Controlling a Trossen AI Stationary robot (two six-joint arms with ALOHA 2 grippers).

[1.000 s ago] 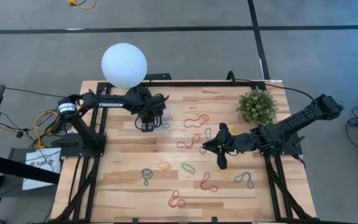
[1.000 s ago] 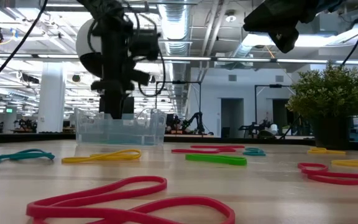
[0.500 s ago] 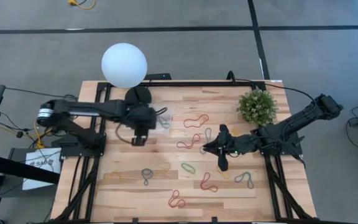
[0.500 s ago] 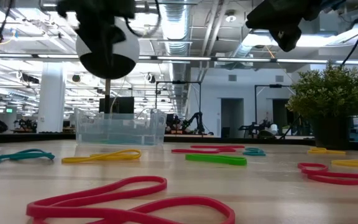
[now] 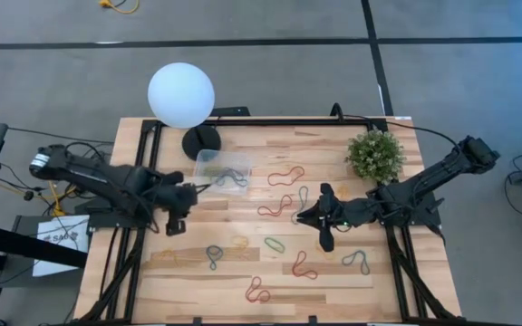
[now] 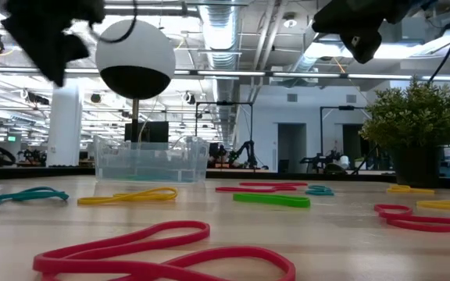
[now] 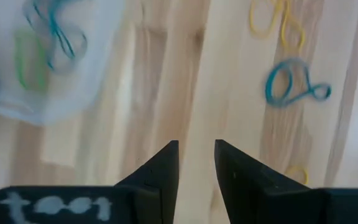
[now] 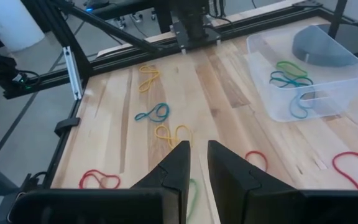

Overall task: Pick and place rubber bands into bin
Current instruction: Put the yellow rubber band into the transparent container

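The bin [image 5: 222, 169] is a clear tub near the table's far edge beside the lamp base. It holds a few green and blue bands [image 8: 291, 78] and stands flat on the wood [image 6: 151, 160]. Several rubber bands [image 5: 275, 209] lie loose across the middle and near part of the table, in red, green, yellow and blue. My left gripper [image 5: 188, 193] hangs above bare wood left of the bin and holds nothing. Its fingers [image 7: 196, 158] stand a little apart. My right gripper [image 5: 299, 215] waits in the air over the table's right half, slightly open and holding nothing [image 8: 198, 155].
A white globe lamp [image 5: 181, 94] on a black round base [image 5: 201, 140] stands just beyond the bin. A small potted plant [image 5: 374, 155] sits at the far right corner. The black frame rails run along the table's left and right sides.
My left gripper has risen out of the bin and drawn back toward the table's left and near edges. The bin stays where it was, and the bands inside it now show. The right arm has kept still.
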